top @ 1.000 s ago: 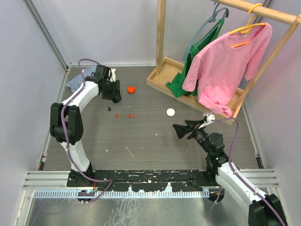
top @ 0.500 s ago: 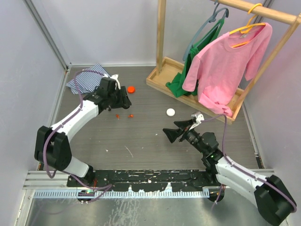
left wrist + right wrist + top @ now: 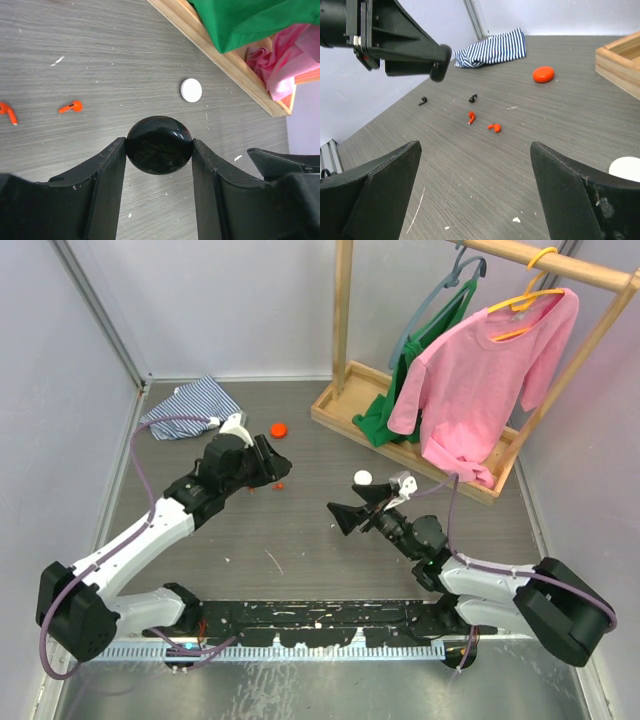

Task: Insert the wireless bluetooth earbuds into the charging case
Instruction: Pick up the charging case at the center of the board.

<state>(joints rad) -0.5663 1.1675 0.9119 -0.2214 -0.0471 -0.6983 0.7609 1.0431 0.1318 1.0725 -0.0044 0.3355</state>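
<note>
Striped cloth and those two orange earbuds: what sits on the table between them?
A small black earbud lies between the striped cloth and the orange earbuds, seen in the right wrist view.

table [image 3: 300,550]: grey wood grain
left gripper [image 3: 272,466]: out over the table's middle — black on black, jaws hard to read
red-orange earbud [image 3: 280,485]: on the table, just beside that gripper
red-orange puck [image 3: 280,429]: nearer the far edge
white puck [image 3: 362,477]: right of the middle, close behind the right gripper [image 3: 337,519]
right gripper: jaws spread wide, pointing left
striped cloth [image 3: 190,408]: far left corner
wooden rack [image 3: 345,405]: far right corner — pink shirt [image 3: 480,380] and green garment [image 3: 415,370] hanging
</note>
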